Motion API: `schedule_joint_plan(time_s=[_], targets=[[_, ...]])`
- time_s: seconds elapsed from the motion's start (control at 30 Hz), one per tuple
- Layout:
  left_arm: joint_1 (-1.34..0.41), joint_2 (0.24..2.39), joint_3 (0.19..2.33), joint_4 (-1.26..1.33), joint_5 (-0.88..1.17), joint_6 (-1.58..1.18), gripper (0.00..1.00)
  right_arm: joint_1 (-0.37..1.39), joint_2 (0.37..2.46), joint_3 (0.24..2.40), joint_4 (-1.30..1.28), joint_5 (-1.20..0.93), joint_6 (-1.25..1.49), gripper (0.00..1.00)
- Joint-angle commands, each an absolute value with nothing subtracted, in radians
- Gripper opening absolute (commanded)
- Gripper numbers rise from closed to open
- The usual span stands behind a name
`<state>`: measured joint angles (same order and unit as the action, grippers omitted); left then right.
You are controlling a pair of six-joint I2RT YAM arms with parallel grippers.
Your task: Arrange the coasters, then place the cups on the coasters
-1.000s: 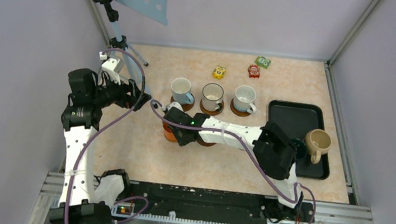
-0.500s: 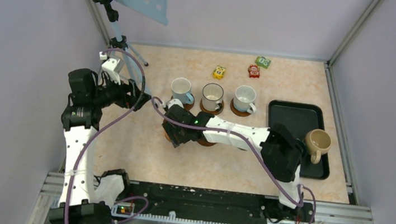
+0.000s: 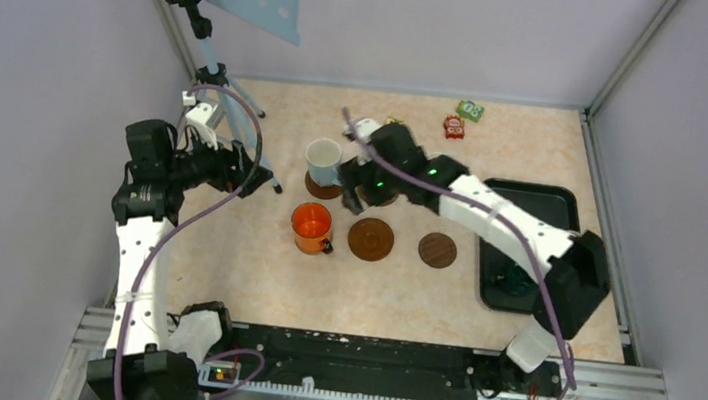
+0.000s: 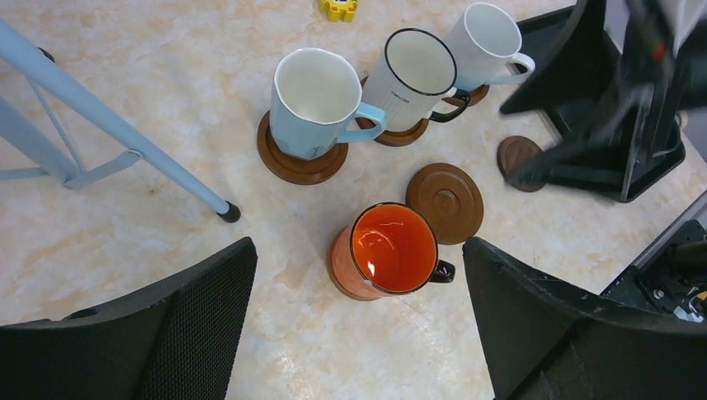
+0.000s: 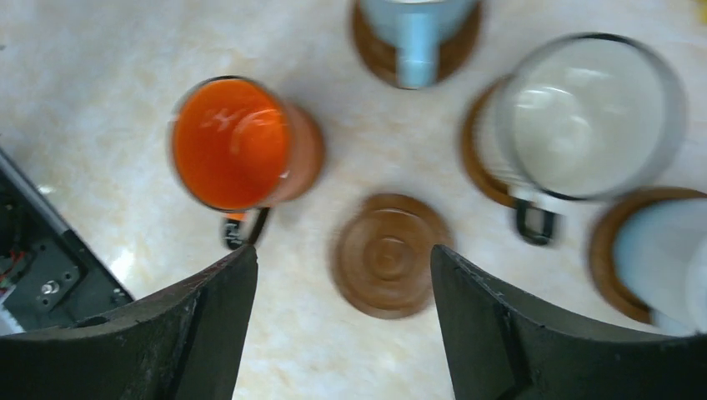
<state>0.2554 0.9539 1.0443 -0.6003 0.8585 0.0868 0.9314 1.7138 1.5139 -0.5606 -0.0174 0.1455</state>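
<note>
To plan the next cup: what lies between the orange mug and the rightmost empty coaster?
One more empty coaster, seen in the top view, between the orange mug and the rightmost coaster.

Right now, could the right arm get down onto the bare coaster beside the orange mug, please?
Probably yes: the right tool hangs open near that coaster, and nothing lies on it. The orange mug and the dark-rimmed mug stand close on either side, though.
</note>
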Motion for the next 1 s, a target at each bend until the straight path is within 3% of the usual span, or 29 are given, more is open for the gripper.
schedule_joint_plan(time_s=[0.0,0.2,0.57,0.8,0.97], targets=[[0.251,0.956,1.062,-0.586,0.900,0.116,0.99,0.743,1.560,1.453,-0.583,-0.239,0.011,0.75],[0.219,0.966,1.050,-0.594,0.897,0.147,0.99,0.534,1.424,1.437,-0.741,-0.268,-0.114,0.75],[0.152,0.974,1.024,-0.613,0.884,0.204,0.99,-0.080,1.220,1.359,-1.026,-0.353,-0.350,0.76],[-0.068,0.985,1.019,-0.631,0.738,0.255,0.99,-0.501,1.173,1.232,-1.116,-0.356,-0.554,0.67],[-0.134,1.008,1.042,-0.682,0.724,0.301,0.99,-0.690,1.172,1.160,-1.129,-0.362,-0.659,0.64]])
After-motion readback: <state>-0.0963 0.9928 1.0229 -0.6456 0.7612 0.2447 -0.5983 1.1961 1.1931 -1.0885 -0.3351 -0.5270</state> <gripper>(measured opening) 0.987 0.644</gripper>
